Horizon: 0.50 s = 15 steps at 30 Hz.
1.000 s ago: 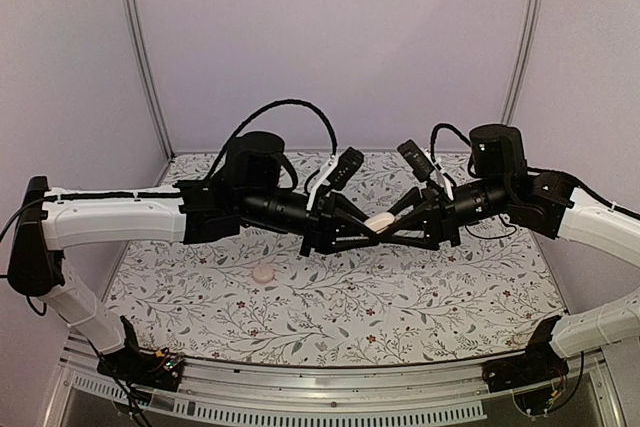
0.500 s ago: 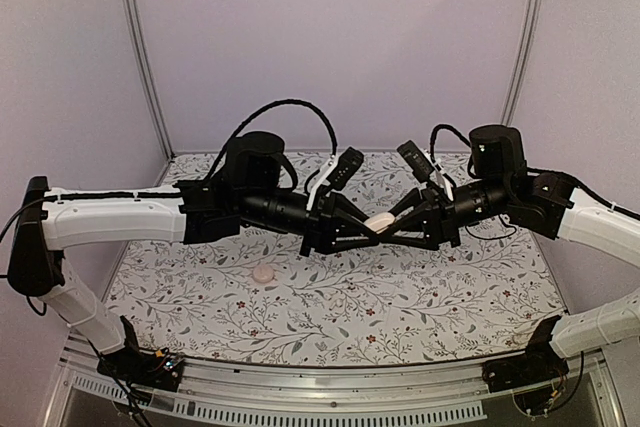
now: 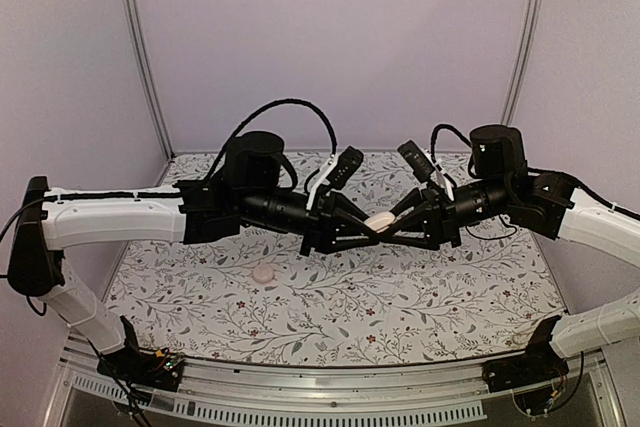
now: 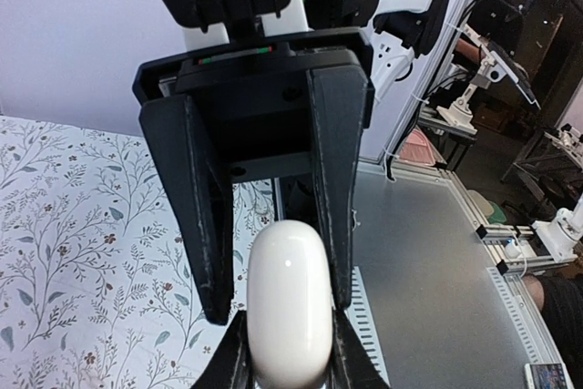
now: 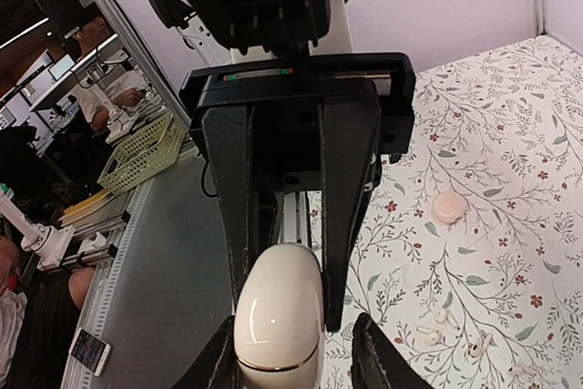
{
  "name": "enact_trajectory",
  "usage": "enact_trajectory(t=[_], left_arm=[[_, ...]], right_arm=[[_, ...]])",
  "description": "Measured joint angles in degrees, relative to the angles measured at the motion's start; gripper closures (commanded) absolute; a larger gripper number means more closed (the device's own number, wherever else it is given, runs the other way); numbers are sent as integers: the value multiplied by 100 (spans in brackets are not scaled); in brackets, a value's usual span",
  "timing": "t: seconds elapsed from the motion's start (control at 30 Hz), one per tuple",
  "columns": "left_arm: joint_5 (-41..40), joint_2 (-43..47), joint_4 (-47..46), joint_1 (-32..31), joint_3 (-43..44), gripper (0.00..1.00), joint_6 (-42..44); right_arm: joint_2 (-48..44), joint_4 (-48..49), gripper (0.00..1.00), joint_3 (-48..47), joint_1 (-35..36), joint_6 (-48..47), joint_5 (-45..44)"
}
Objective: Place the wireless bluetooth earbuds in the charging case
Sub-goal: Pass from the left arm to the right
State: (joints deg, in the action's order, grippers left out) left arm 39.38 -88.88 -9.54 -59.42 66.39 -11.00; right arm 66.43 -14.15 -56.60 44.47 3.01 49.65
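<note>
The charging case (image 3: 380, 219), a white pebble with its lid closed, hangs in mid-air above the table between both grippers. My left gripper (image 3: 373, 228) is shut on it, and both fingers press its sides in the left wrist view (image 4: 289, 325). My right gripper (image 3: 390, 226) is open around the case's other end (image 5: 278, 316). One finger touches it and the other stands apart. A pale pink rounded lump (image 3: 263, 273), the earbuds piece, lies on the table front left and also shows in the right wrist view (image 5: 449, 207). Two tiny white stemmed earbud-shaped pieces (image 5: 443, 315) lie near it.
The table has a floral cloth (image 3: 420, 297) and plain walls at the back and sides. Both arms span the middle of the table at mid-height. A metal rail (image 3: 330, 387) runs along the near edge.
</note>
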Motion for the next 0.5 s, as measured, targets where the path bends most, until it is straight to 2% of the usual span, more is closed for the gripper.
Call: enact_trajectory(t=[0.1,0.17,0.23,0.5], left_arm=[[-24,7,2,0,0,100,4],[-22,7,2,0,0,100,2],[-20,7,-2,0,0,100,2],[-50,17,0,0,0,100,2]], right_arm=[[-7,0,63,2,0,-4,4],[-11,0,58,2,0,0,4],[-11,-2,57,2,0,13,0],[-11,0,65,44,0,11,28]])
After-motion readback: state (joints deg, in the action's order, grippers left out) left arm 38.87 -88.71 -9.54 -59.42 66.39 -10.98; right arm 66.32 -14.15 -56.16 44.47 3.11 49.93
